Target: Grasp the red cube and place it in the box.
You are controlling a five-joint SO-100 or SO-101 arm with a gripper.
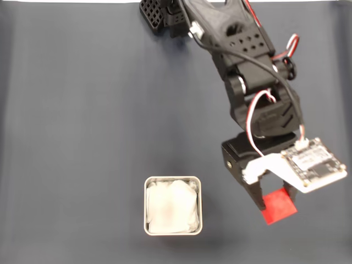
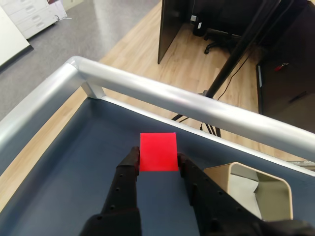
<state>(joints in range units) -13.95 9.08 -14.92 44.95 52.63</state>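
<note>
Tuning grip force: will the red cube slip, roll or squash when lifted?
The red cube has flat, plain faces and sharp edges, so it probably won't roll. It looks rigid, keeping its shape between the jaws of the gripper. Its smooth faces might slip under a light pinch.

We see a desk (image 1: 82,110) covered in dark blue cloth, with a silvery rail at its edge in the wrist view. The box (image 1: 172,180) rests directly on it.
</note>
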